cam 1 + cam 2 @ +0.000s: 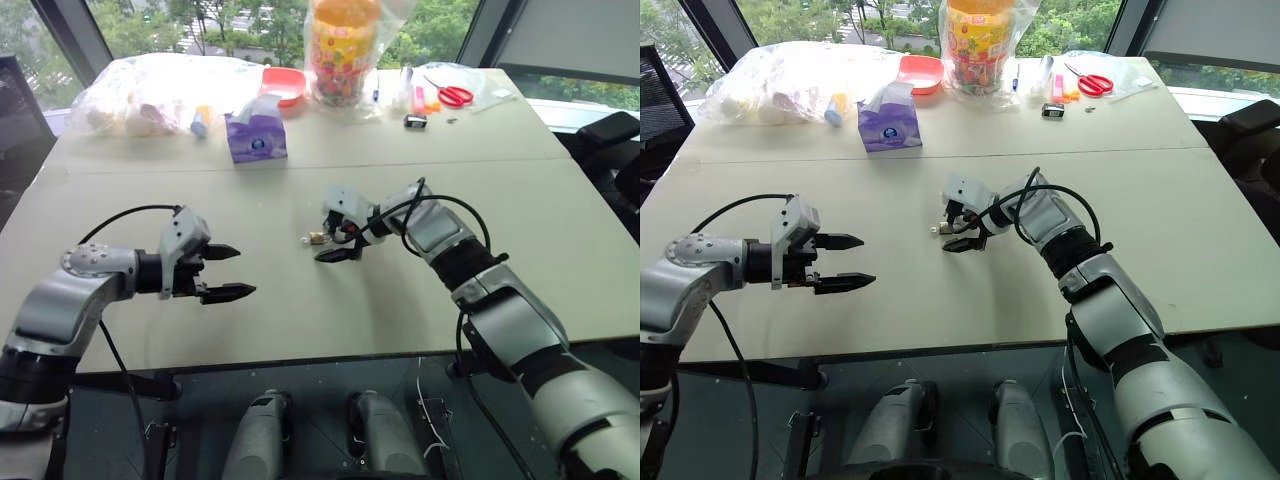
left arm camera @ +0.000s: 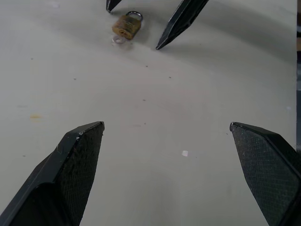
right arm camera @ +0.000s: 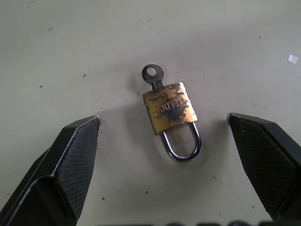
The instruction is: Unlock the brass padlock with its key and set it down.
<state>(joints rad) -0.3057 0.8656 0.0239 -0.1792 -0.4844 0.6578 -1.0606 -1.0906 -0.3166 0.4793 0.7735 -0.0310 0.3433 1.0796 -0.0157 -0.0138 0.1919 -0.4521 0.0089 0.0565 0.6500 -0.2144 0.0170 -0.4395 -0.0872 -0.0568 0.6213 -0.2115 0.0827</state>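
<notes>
Brass padlock [image 3: 170, 113] lies flat on the table [image 1: 500, 220], key [image 3: 154, 75] already in its base, shackle [image 3: 181, 146] looks closed. Right gripper [image 1: 336, 243] is wide open, fingers either side of it, not touching. Left gripper [image 1: 228, 272] is open too, empty, well apart. Lock's prob. light, rigid, slick & tiny, so pinch the body's flat faces w/ one gripper, leaving the key head free.
</notes>
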